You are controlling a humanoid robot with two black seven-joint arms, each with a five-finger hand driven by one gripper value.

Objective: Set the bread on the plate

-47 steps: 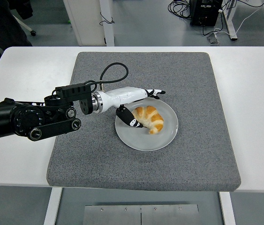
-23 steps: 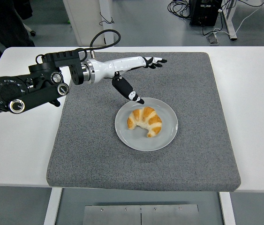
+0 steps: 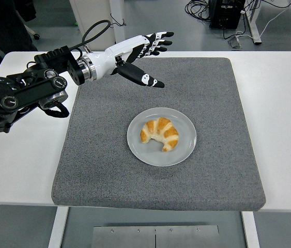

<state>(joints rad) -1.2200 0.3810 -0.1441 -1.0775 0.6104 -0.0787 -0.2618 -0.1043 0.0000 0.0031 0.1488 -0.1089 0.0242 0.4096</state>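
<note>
On the middle of the grey felt mat, a round grey plate lies flat, and the croissant rests on it, a little toward the left half of the plate (its curved back faces away from the camera, its two tips point to the near side). The mat covers most of the white tabletop. Above the far left corner of the mat, the left hand hangs in the air, well apart from the plate. Its fingers are stretched out and spread, the thumb points down toward the mat, and it holds nothing. The black left arm comes in from the left edge over the bare tabletop.
</note>
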